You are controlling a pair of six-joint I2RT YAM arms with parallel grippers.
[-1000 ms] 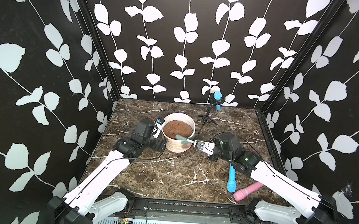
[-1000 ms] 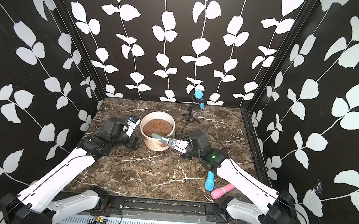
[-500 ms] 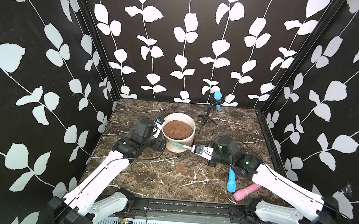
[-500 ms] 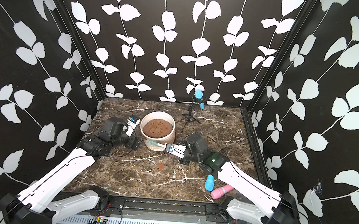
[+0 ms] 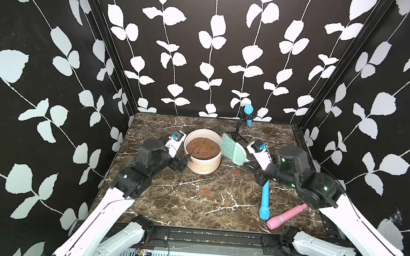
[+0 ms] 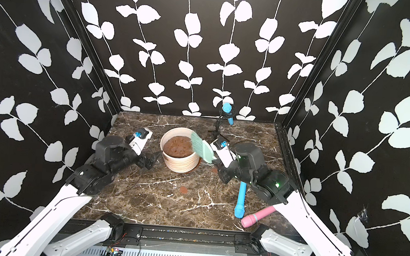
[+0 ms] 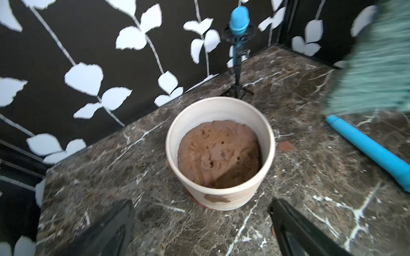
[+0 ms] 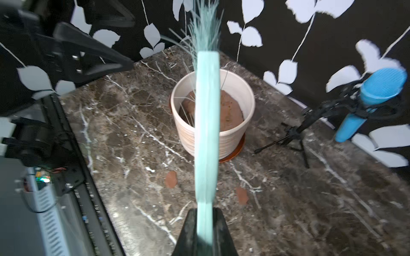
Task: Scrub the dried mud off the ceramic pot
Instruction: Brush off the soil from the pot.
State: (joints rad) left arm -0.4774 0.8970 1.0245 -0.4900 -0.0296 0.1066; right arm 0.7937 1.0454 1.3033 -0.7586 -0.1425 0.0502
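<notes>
The ceramic pot (image 5: 202,166) (image 6: 181,164) stands mid-table, cream and ribbed, on an orange-brown saucer and filled with brown soil. One patch of dried mud (image 7: 216,198) clings to its side; two more patches lie on the table (image 5: 206,191) (image 5: 237,172) (image 8: 170,179). My left gripper (image 5: 184,163) (image 7: 200,209) is open just left of the pot, with its fingers facing the pot's wall. My right gripper (image 5: 247,164) (image 8: 205,212) is shut on the handle of a teal brush (image 5: 233,150) (image 8: 207,133). The brush is tilted up, with its bristles beside and above the pot's right rim.
A blue microphone on a black tripod (image 5: 248,114) stands at the back right. Another blue microphone (image 5: 264,202) and a pink one (image 5: 285,216) lie at the front right, near my right arm. Patterned walls enclose three sides.
My right gripper swept the brush down the pot's front side, then lifted it up and to the right of the rim. Brown patches now lie on the table. The left arm has moved up.
</notes>
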